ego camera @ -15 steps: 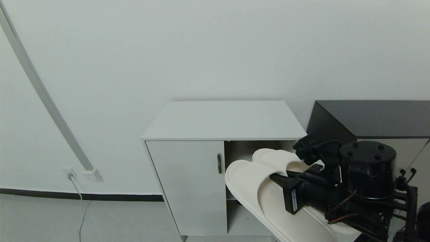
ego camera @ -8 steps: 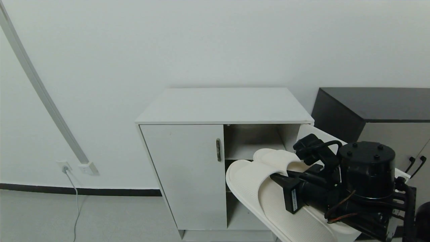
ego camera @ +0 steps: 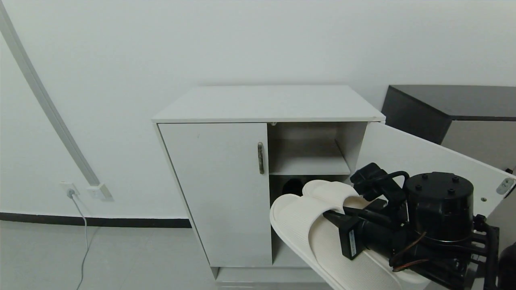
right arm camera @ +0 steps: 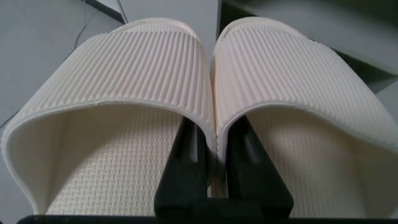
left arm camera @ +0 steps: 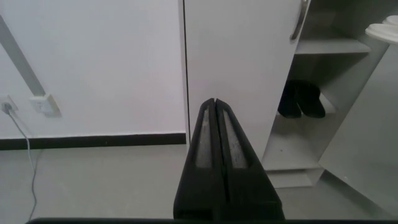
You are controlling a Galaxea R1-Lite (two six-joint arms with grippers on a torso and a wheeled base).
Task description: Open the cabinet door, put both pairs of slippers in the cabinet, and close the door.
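Before the white wooden cabinet (ego camera: 213, 193) the view has shifted, baring black slippers (left arm camera: 301, 99) inside; right gripper (right arm camera: 214, 149) clamps cream ribbed slippers (ego camera: 298, 225) for shelving, left gripper (left arm camera: 215, 112) closed, empty.

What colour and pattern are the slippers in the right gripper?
The slippers are cream-white, with finely ribbed straps and dimpled insoles; this shows best in the right wrist view.

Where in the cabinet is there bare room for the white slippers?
Upper shelf: bare, bordered by the closed left door and the right side wall. Level below: crowded, black slippers already there. Cabinet floor beneath them looks bare.
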